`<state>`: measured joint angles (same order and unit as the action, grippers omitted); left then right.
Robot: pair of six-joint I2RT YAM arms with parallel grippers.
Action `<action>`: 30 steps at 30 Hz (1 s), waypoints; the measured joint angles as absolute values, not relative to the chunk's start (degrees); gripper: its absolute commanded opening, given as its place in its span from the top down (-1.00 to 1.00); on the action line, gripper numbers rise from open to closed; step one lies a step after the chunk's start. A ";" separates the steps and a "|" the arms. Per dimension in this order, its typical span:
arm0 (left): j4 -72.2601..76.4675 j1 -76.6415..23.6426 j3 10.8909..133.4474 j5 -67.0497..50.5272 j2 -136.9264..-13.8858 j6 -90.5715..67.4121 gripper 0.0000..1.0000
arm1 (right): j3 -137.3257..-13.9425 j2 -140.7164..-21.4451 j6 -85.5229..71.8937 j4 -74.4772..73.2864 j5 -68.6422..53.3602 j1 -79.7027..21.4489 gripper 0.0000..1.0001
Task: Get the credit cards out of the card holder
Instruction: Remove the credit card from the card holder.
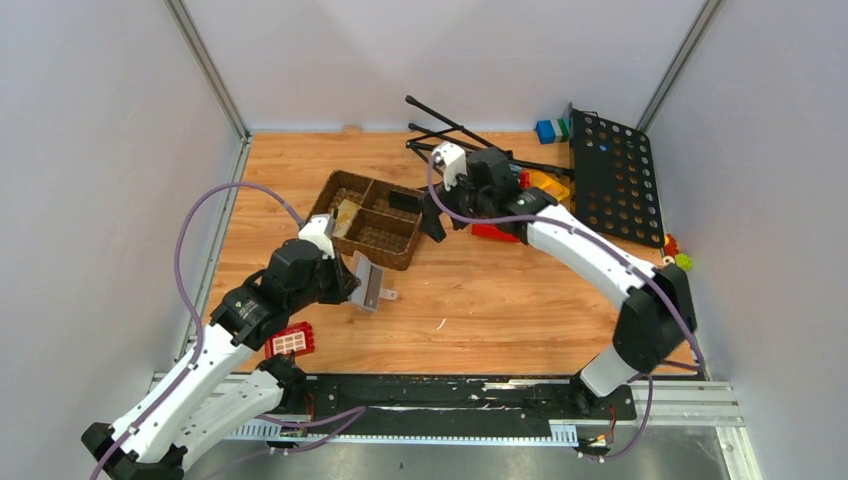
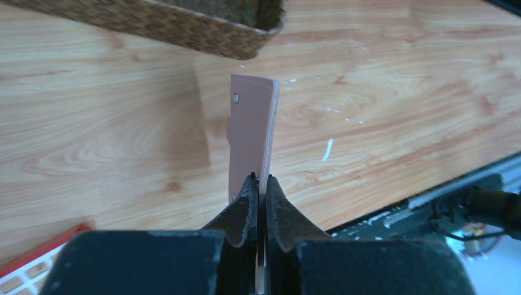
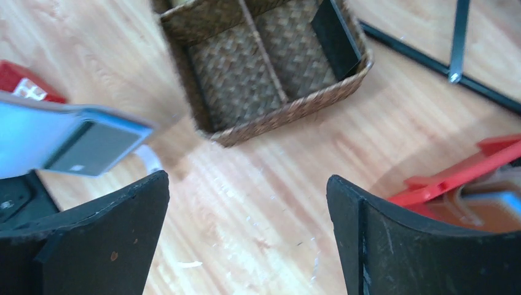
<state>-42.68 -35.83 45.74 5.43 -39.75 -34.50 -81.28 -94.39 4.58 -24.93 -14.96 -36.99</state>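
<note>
My L gripper (image 2: 259, 181) is pinching the card holder (image 2: 250, 135) by one edge, jaws closed tight on it; the holder is standing upright over the wooden table (image 2: 399, 92), w/ its taupe-brown outer face and a small snap stud turning toward my L wrist cam; from above it's sitting just off the near corner of the woven basket (image 1: 330, 190), its grey inside w/ a dark strip facing the R side; can't tell if it's touching the wood, nor if a grey card is sitting in its slots; my R gripper (image 3: 247, 184) is hanging wide open, both black fingers (image 3: 110, 233) spread far apart w/ only bare table showing between them; it's hovering just beside the basket's R side, near the holder but apart from it; the black card (image 3: 335, 31) is leaning on edge against the wall of the basket's far R compartment; a red piece (image 3: 467, 175) is lying close to my R finger, black rods (image 1: 450, 120) are lying beyond it; a red-and-white item (image 1: 290, 340) is resting by my L arm.
</note>
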 measured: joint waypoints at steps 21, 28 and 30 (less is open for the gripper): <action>-6.74 -35.83 32.71 -20.62 -39.29 -57.34 1.00 | -37.65 -55.99 -29.02 -2.87 -29.65 -36.05 -1.00; 2.83 -35.83 31.99 -20.69 -38.70 -63.37 1.00 | -31.31 -49.17 -39.94 1.48 -26.02 -34.83 -1.00; 5.69 -35.83 31.51 -20.82 -38.87 -65.10 1.00 | -31.31 -50.65 -41.10 1.69 -25.85 -34.81 -1.00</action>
<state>5.69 -35.83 31.51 -20.82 -38.87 -65.10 -31.31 -50.65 -41.10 1.69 -25.85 -34.81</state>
